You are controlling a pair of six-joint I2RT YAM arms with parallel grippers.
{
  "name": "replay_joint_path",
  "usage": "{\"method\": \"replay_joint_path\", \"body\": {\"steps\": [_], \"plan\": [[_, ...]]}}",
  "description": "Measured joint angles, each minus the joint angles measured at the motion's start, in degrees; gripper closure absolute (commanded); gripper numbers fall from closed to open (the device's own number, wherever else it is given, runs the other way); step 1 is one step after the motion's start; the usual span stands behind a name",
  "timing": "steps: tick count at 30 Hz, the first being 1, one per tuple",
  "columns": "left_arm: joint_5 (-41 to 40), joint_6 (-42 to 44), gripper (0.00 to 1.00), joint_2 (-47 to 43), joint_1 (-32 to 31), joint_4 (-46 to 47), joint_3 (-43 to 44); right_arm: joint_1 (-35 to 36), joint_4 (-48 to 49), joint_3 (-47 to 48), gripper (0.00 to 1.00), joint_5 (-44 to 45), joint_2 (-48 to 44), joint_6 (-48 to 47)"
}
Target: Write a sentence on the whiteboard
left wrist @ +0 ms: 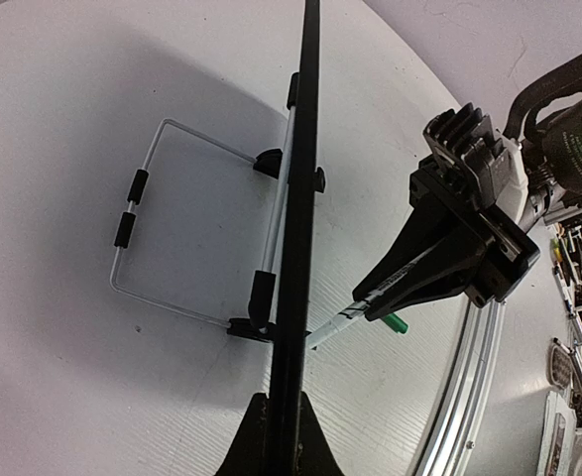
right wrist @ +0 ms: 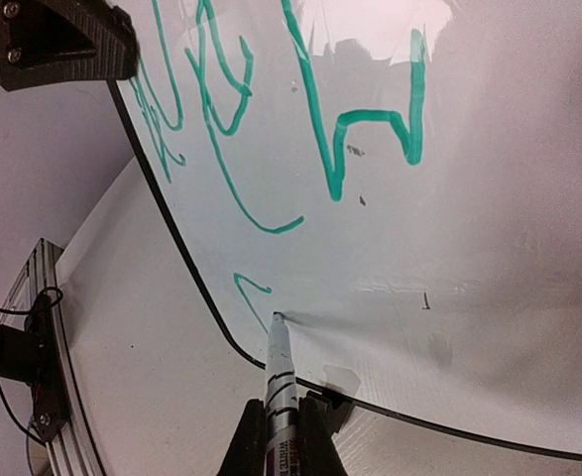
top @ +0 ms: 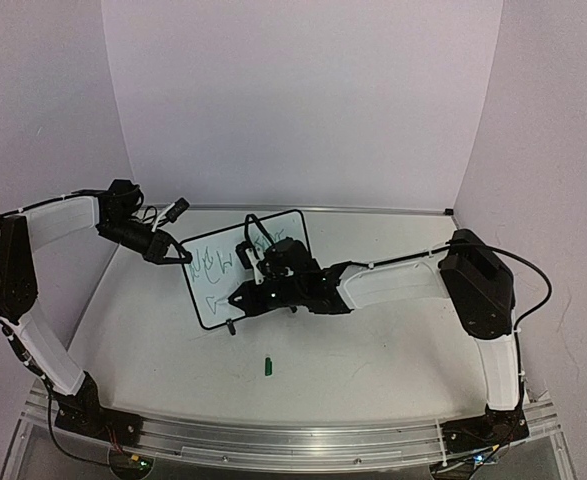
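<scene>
The whiteboard (top: 213,302) stands tilted on the table, with the green sentence (top: 218,262) across its upper part. My left gripper (top: 178,255) is shut on the board's left edge; in the left wrist view its fingers (left wrist: 256,441) clamp the black frame (left wrist: 298,198), seen edge-on. My right gripper (top: 239,298) is shut on a white marker (right wrist: 279,382). The marker's tip touches the board (right wrist: 489,218) low down, beside a short green stroke (right wrist: 251,288) under the larger letters (right wrist: 370,117). The marker also shows in the left wrist view (left wrist: 342,317).
A green marker cap (top: 268,366) lies on the table in front of the board, also in the left wrist view (left wrist: 397,322). The board's wire stand (left wrist: 137,228) reaches out behind it. An aluminium rail (top: 273,440) runs along the near table edge.
</scene>
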Motion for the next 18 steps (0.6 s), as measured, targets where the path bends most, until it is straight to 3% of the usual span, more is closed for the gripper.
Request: {"method": "replay_joint_path", "body": {"steps": [18], "plan": [[-0.02,0.00,1.00,0.00,0.00,-0.01,0.00,0.00,0.48,0.02,1.00,0.06,0.00,0.50]]}}
